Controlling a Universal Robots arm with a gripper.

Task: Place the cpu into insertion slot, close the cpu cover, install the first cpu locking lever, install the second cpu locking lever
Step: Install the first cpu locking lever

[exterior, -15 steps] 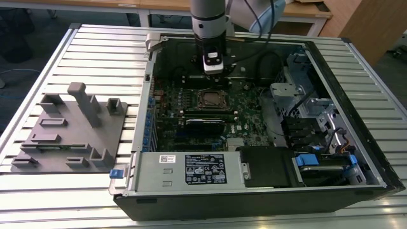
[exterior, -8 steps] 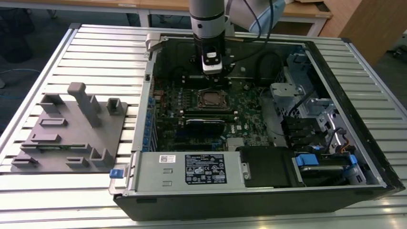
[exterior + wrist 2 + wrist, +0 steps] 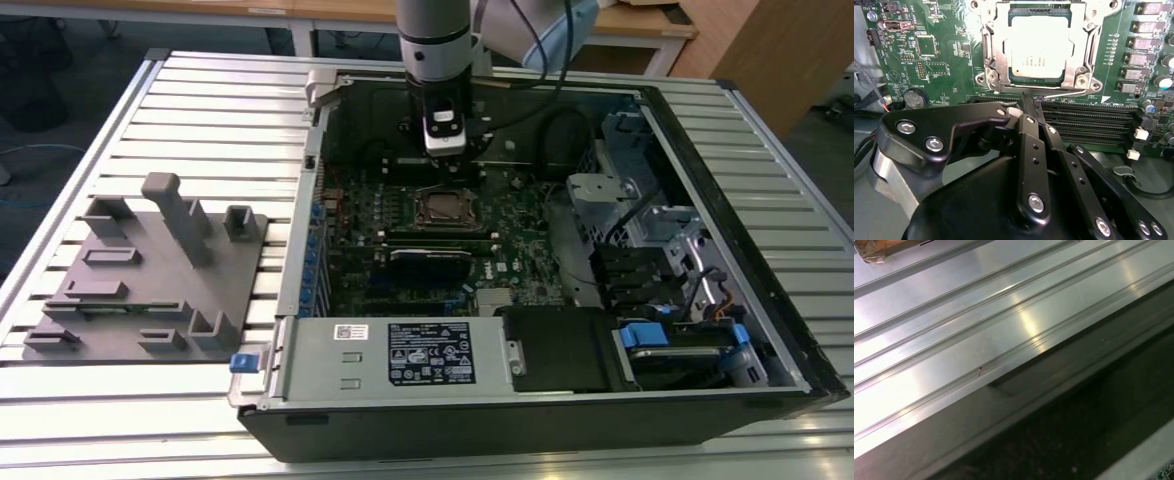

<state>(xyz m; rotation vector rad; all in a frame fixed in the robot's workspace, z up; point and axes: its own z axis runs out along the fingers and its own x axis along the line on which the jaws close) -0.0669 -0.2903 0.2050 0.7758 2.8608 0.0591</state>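
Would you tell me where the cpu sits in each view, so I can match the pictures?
Exterior view: cpu mid-board inside the open case, close to the gripper.
Second wrist view: cpu just beyond the gripper's tip.
First wrist view: looks at the ribbed table beside the case.
Shared landmark: the memory slots alongside the cpu.

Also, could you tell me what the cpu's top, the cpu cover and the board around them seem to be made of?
The cpu top looks like dull silver metal, with a soft even sheen. The cpu cover appears to be bright stamped steel or similar: hard glints, bent edges. The circuit board looks like green lacquered laminate with fine printed marks.
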